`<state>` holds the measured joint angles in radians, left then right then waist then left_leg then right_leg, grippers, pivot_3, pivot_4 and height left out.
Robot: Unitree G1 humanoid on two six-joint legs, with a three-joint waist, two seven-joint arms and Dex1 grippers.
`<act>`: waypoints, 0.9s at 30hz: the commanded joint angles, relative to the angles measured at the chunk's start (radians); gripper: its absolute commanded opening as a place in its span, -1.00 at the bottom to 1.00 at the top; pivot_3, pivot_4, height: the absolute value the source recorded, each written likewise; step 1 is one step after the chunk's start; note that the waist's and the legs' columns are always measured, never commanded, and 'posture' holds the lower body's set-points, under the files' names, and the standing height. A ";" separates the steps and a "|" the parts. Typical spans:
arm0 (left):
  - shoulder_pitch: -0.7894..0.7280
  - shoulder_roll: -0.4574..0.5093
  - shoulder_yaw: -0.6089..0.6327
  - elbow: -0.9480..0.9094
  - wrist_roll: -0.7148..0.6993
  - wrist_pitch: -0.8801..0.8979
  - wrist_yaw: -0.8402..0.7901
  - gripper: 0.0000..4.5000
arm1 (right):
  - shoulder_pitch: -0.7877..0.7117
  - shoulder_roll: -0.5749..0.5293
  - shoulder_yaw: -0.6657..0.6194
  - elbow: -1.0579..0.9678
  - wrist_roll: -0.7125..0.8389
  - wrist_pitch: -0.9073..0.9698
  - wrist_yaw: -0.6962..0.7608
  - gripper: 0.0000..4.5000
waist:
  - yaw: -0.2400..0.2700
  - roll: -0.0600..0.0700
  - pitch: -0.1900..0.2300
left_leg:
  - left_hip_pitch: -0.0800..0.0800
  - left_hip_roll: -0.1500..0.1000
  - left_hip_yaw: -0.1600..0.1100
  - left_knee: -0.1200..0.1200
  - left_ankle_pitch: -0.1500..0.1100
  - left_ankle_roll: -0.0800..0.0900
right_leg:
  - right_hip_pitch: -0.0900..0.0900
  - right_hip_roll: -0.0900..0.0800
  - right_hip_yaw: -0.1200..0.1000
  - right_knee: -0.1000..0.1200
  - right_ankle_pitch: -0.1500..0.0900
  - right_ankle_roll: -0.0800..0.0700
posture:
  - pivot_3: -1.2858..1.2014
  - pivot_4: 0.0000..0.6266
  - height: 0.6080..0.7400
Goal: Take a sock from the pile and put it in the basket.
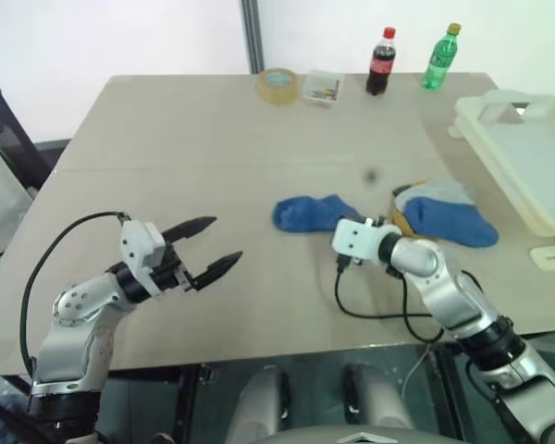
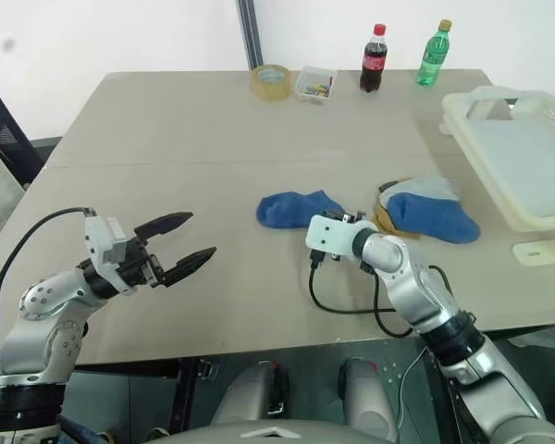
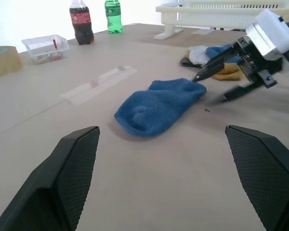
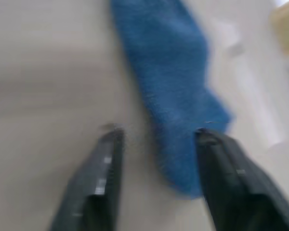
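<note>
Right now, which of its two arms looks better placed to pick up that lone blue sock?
The right. Its right gripper is open, fingertips right at the blue sock, one tip touching its end. The left gripper hangs open farther off, over bare table, and the basket stands on the right side too.

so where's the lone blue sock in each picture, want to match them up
Left eye view: the lone blue sock lies mid-table, left of the pile.
Right eye view: mid-table again, just left of the right gripper's white wrist block.
Left wrist view: centre, with the right gripper open at its end.
Right wrist view: upper middle, running down to the fingers.
Shared landmark: the cola bottle at the far edge.
</note>
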<state>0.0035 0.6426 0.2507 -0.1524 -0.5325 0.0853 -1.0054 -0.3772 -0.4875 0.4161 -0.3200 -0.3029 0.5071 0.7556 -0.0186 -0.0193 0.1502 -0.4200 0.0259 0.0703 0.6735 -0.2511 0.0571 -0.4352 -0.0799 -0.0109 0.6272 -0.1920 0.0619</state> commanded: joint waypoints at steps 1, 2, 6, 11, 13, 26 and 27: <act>0.005 0.009 0.011 -0.051 -0.008 0.004 0.005 1.00 | 0.033 -0.053 -0.061 -0.158 0.126 0.166 0.137 0.67 | 0.004 -0.001 0.000 | 0.004 0.001 0.000 0.000 -0.001 0.001 | 0.004 0.000 0.000 -0.001 -0.001 -0.001 | 0.03 -0.52 1.00; 0.006 0.010 0.012 -0.053 -0.009 0.005 0.006 1.00 | 0.031 -0.070 -0.085 -0.183 0.156 0.202 0.161 0.67 | 0.004 0.000 0.000 | 0.005 0.001 0.000 0.000 -0.001 0.001 | 0.005 0.000 0.000 -0.001 -0.002 -0.004 | 0.03 -0.52 1.00; -0.011 0.011 0.003 -0.049 -0.005 0.017 0.010 1.00 | -0.063 -0.019 -0.190 -0.199 0.282 0.359 0.151 0.67 | 0.001 0.000 0.000 | 0.006 0.002 0.000 0.000 -0.001 0.001 | 0.005 -0.001 0.000 -0.001 -0.002 -0.004 | 0.03 -0.52 1.00; -0.074 0.011 -0.032 -0.011 0.032 0.034 0.033 1.00 | -0.203 0.258 -0.272 0.040 0.317 0.418 -0.087 0.67 | 0.003 0.000 0.000 | 0.006 0.003 0.000 0.000 -0.001 0.000 | 0.004 0.003 0.000 0.001 -0.001 -0.006 | 0.03 -0.52 1.00; -0.098 0.012 -0.049 0.011 0.058 0.047 0.047 1.00 | -0.241 0.333 -0.304 0.172 0.320 0.387 -0.168 0.67 | 0.005 0.000 0.000 | 0.005 0.001 0.001 -0.001 -0.001 0.000 | 0.004 0.002 0.000 0.000 -0.001 -0.006 | 0.03 -0.52 1.00; -0.510 -0.269 -0.251 0.306 0.262 0.129 0.323 1.00 | -0.292 0.300 -0.344 0.472 0.299 0.195 -0.355 0.67 | 0.000 0.000 0.001 | 0.002 -0.004 0.003 -0.001 0.002 -0.003 | 0.004 0.000 -0.001 -0.001 0.002 -0.002 | 0.03 -0.52 1.00; -0.538 -0.282 -0.265 0.336 0.282 0.122 0.332 1.00 | -0.287 0.294 -0.340 0.465 0.298 0.193 -0.357 0.67 | 0.000 0.000 0.001 | 0.003 -0.003 0.003 -0.001 0.002 -0.003 | 0.004 0.001 -0.001 -0.001 0.002 -0.002 | 0.03 -0.52 1.00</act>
<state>-0.5086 0.3672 -0.0021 0.1628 -0.2782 0.2151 -0.6941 -0.6660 -0.1908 0.0775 0.1919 -0.0087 0.7183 0.4042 -0.0184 -0.0191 0.1511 -0.4171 0.0224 0.0735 0.6722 -0.2495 0.0543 -0.4312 -0.0787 -0.0115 0.6266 -0.1904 0.0603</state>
